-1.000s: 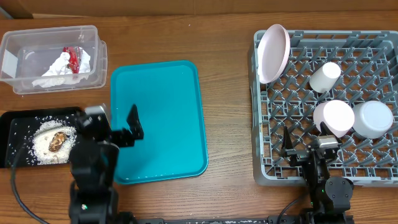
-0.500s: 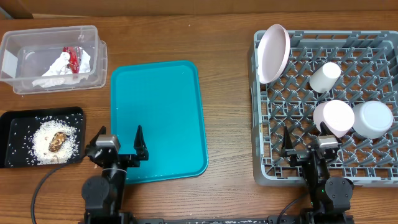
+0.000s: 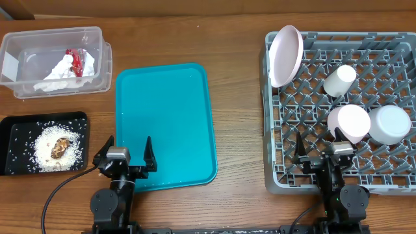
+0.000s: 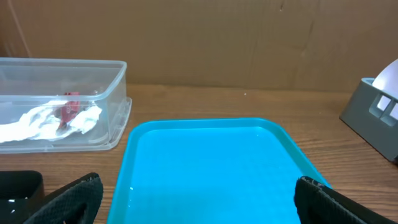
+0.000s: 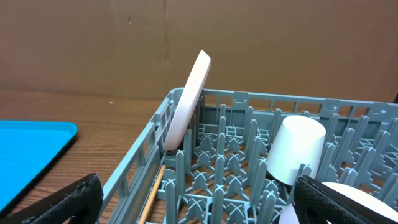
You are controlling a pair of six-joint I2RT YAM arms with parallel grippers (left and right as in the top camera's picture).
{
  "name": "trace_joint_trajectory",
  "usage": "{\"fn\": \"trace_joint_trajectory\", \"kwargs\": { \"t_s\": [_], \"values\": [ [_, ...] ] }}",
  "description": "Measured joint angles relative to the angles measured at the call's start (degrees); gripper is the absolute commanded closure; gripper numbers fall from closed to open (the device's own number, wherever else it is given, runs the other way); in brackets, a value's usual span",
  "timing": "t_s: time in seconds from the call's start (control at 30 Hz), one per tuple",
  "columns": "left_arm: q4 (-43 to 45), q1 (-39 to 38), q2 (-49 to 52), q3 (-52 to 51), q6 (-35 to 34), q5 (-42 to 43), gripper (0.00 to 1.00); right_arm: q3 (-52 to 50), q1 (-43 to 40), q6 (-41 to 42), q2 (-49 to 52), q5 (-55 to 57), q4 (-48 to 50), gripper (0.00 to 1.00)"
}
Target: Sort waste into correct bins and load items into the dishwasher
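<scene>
Left gripper [image 3: 126, 153] drawn back to wooden table [image 3: 240, 97] edge, wide open, empty, right gripper [image 3: 323, 156] likewise, brown wall [image 4: 199, 37] behind

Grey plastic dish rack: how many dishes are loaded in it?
4: round pale pink plate on edge, far-left corner; small white cup behind centre; small pale pink bowl and pale grey-rimmed bowl side by side at right. None looks hidden.
</scene>
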Motion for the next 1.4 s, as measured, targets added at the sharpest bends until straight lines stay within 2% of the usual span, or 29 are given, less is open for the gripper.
{"fn": "trace_joint_trajectory", "kwargs": {
  "t_s": [1.4],
  "values": [
    [0.0,0.0,0.0,0.0,1.1,0.0,0.0,0.0,0.0,0.0,0.0,0.0,0.0,0.0]
  ]
}}
